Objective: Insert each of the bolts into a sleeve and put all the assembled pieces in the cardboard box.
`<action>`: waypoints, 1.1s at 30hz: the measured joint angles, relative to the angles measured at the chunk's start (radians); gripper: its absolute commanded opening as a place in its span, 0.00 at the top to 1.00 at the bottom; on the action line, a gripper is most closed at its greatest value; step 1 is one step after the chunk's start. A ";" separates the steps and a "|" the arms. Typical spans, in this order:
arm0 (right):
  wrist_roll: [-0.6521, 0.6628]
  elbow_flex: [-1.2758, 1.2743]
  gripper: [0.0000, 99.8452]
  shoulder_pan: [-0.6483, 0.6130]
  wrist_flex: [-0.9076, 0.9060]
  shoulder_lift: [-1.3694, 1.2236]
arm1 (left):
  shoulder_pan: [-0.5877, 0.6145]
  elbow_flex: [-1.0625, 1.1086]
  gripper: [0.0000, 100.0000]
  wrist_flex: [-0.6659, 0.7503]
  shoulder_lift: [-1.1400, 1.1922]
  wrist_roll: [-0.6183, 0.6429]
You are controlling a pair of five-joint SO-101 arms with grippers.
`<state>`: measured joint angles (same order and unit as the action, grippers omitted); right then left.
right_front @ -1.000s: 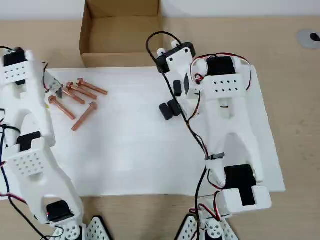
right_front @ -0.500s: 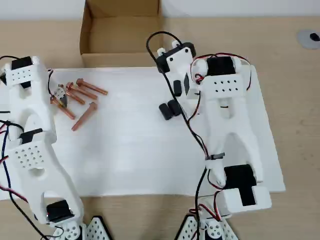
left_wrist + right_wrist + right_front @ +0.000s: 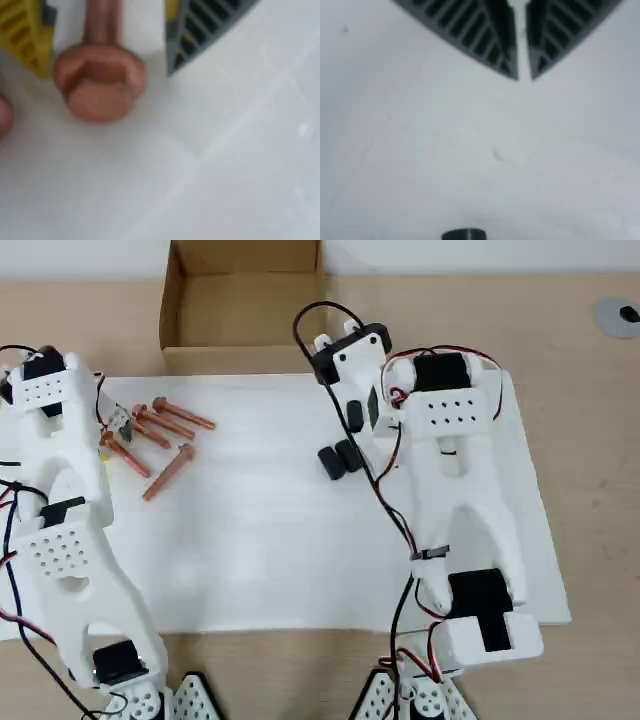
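At the left of the desk (image 3: 585, 410), the left gripper (image 3: 113, 430) is down on the white sheet (image 3: 260, 540) at the near end of the bolt cluster. Its fingers (image 3: 22, 30) stand apart on either side of one copper bolt (image 3: 100, 87). The shaft runs up between them with a gap on each side, and the head lies just outside the fingertips, so nothing is clamped yet.

The other bolts (image 3: 183, 417) lie loose just beside it, and one (image 3: 167, 472) lies a little apart. The cardboard box (image 3: 240, 360) stands beyond the sheet and holds no assembled pieces.

Near the middle, the black sleeves (image 3: 340, 458) rest on the sheet just beside the right gripper (image 3: 521, 75), whose fingers are together on nothing.

The step in hand looks like picking up this bolt. It would go best if the fingers close squarely across the shaft just behind the head. That leaves the plain end free to enter a sleeve. The lift should be straight up, so the neighbouring bolts are not dragged along.
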<state>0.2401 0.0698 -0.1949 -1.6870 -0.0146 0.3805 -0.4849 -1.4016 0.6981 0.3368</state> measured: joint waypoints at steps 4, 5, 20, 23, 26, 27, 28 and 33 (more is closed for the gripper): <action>0.000 0.000 0.99 0.000 0.000 0.000 | -0.009 -0.003 0.99 0.028 0.003 0.009; 0.000 0.000 0.99 0.000 0.000 0.000 | -0.011 -0.003 0.98 0.041 0.003 0.011; -0.063 0.002 0.99 0.000 -0.006 0.000 | -0.029 0.002 0.99 -0.110 -0.041 -0.055; -0.083 0.034 0.99 0.000 -0.040 0.000 | -0.043 0.009 0.99 -0.173 -0.161 -0.077; -0.086 0.095 0.99 0.000 -0.058 0.000 | -0.044 0.069 0.99 -0.198 -0.368 -0.115; -0.086 0.112 0.99 0.000 -0.060 0.000 | -0.054 0.106 0.99 -0.198 -0.445 -0.132; -0.091 0.130 0.99 0.000 -0.060 0.000 | -0.063 0.157 0.99 -0.192 -0.529 -0.149; -0.095 0.155 0.99 0.000 -0.020 -0.023 | -0.086 0.532 0.99 -0.032 -0.950 -0.242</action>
<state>0.1450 0.2248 -0.1949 -1.7070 -0.0376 0.2946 0.0476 -1.4339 -0.2516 0.0944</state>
